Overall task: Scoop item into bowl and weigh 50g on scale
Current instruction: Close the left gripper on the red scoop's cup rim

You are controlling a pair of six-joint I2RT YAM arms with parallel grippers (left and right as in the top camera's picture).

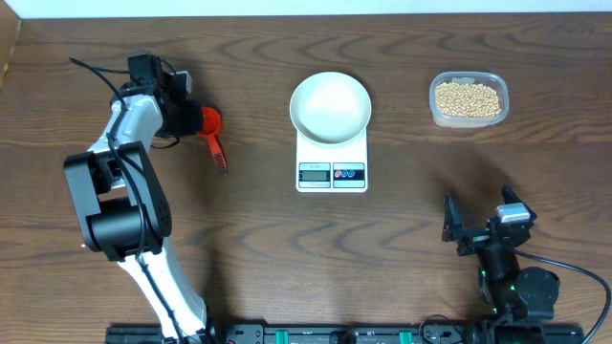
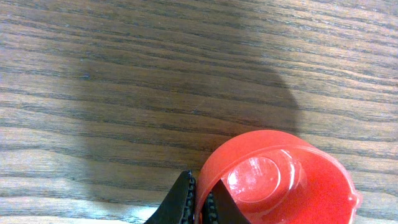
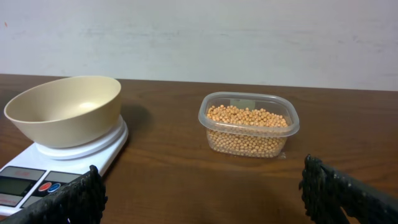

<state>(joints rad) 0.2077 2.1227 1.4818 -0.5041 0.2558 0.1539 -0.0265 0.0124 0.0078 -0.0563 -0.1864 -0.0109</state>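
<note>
Lighting the tabletop [image 1: 249, 258] softly and evenly from above, leaving faint shadows near its right edge. Throwing a broad dark shadow over the wood beside the red scoop [image 2: 280, 180], glinting off its glossy cup, and blurring the near fingertips [image 3: 68, 199].

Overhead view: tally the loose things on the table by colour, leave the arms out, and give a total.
White: 2, the bowl and the scale
Red: 1, the scoop
Clear: 1, the tub, filled with beige beans
Total: 4
</note>
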